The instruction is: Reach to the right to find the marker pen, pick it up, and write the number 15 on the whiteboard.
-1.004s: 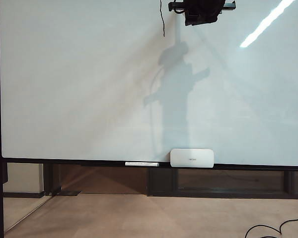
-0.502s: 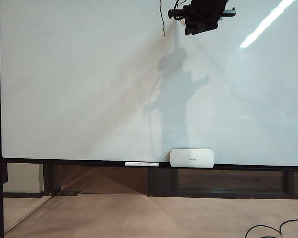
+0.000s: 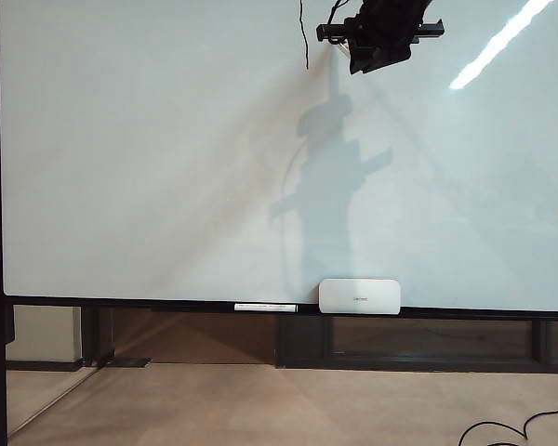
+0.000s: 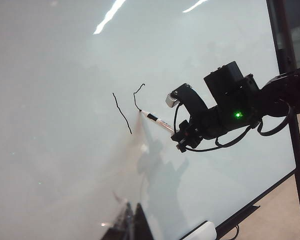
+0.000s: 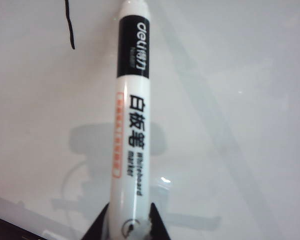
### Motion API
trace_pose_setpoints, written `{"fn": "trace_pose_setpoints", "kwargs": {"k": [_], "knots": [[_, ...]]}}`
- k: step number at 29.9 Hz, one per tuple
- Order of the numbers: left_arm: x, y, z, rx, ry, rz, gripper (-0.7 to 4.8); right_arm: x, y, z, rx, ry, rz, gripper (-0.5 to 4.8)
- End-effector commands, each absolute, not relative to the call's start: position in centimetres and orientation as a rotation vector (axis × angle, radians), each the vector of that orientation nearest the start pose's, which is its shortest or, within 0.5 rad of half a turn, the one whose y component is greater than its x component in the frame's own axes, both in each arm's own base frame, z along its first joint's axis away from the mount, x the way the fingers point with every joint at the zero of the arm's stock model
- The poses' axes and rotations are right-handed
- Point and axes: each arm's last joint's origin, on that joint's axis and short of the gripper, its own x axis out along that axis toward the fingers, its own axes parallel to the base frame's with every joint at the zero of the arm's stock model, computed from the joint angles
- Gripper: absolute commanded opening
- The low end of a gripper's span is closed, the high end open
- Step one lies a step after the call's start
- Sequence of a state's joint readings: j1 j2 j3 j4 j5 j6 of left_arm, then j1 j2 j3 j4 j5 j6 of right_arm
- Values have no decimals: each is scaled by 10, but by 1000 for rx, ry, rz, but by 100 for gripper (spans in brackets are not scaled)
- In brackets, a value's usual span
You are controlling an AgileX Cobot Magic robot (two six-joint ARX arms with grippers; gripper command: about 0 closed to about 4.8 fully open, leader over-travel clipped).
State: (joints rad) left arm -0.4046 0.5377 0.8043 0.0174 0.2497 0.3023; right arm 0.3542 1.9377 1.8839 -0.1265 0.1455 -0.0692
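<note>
Since a second ago, the right hand has dipped slightly at the whiteboard's top, clamped on the marker pen, tip against the surface. The "1" is drawn; the "5" is begun and needs its curve. The left hand hangs back, apparently closed, empty.

Readable print: only on the marker pen

I read "deli" on its black band, Chinese characters "白板笔" and "Whiteboard marker" down its white barrel.

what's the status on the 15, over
Right tool shut on marker pen, tip at whiteboard. The 1 done, 5 just started. Left tool barely in view. Nothing in the way.
</note>
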Motion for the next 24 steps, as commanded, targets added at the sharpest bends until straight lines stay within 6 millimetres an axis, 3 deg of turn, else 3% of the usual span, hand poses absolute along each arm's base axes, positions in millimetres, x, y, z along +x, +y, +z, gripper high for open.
{"fn": "trace_pose_setpoints", "kwargs": {"k": [1,14,24], "knots": [[92,-47,391,269,-403,-594,-5,430,153,383,-103,159,148,-2],[85,-44,393,267,-427,-589,-5,429,148,383,-116,171,-7,-2],[83,-43,394,266,-434,-588,-5,428,147,382,-126,196,-8,-2]]}}
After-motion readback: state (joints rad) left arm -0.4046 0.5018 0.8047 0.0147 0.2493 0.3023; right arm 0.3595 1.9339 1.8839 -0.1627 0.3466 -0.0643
